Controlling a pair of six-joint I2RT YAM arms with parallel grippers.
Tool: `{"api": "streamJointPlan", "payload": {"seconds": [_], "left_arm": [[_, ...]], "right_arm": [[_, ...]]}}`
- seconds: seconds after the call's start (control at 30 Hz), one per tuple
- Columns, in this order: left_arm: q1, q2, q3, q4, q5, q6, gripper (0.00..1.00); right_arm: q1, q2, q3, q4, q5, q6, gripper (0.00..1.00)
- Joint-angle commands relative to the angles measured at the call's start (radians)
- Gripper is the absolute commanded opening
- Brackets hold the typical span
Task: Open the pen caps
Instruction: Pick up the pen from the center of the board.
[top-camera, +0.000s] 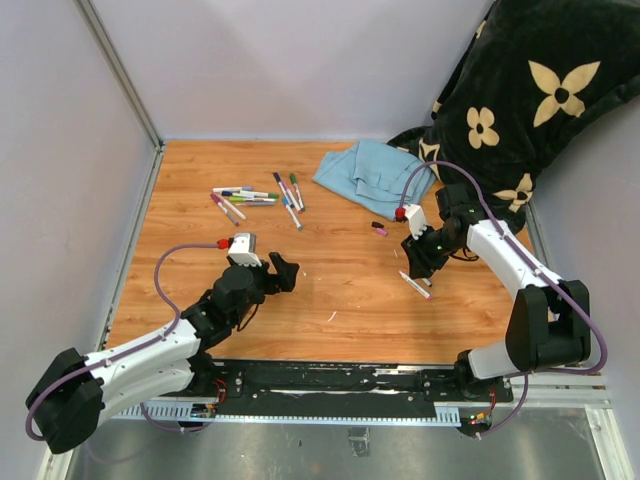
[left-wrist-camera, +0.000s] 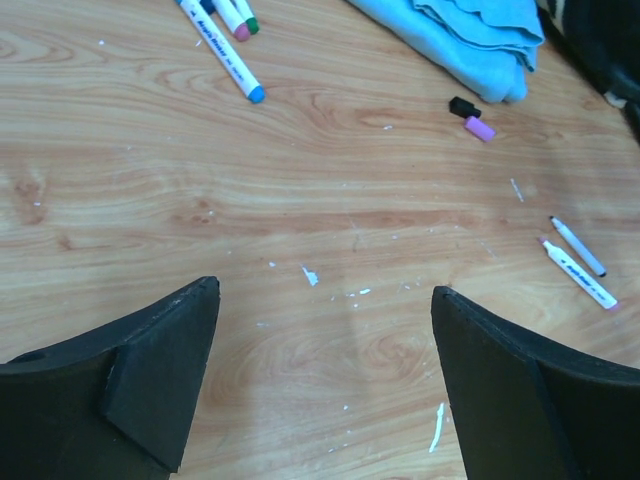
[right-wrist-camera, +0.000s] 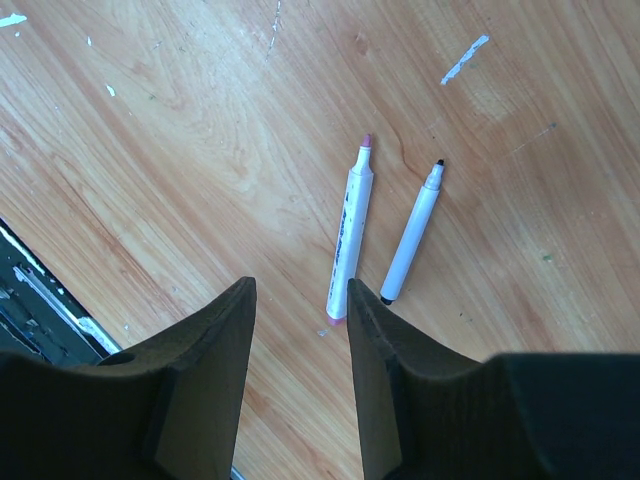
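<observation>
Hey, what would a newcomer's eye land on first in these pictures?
The dark flower-patterned blanket heaped at the far right corner stands out first. Next come a scatter of capped markers far left of centre, and two uncapped markers lying just ahead of the right pincer.

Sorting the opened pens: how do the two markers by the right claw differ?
The pink marker has a pink tip; the black marker a black tip. The pink marker's barrel looks thicker and bears print; the black marker's is slimmer, with no print showing. Both are white, uncapped, and lie side by side on the table, not touching.
</observation>
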Motion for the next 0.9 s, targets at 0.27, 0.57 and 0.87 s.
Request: {"api": "streamJointPlan", "payload": {"seconds": [0.27, 0.57, 0.87], "left_arm": [[0.006, 0.019, 0.063, -0.121, -0.057, 0.076, 0.91], [0.024, 0.063, 0.087, -0.129, -0.065, 0.102, 0.91], [0.196, 0.095, 0.103, -0.108, 0.044, 0.08, 0.95]], "right_arm": [[-0.008, -0.015, 0.019, -0.031, -0.027, -0.024, 0.43], [-0.009, -0.013, 0.02, -0.032, -0.03, -0.027, 0.43], [-0.009, -0.014, 0.019, -0.034, -0.03, -0.028, 0.43]]}}
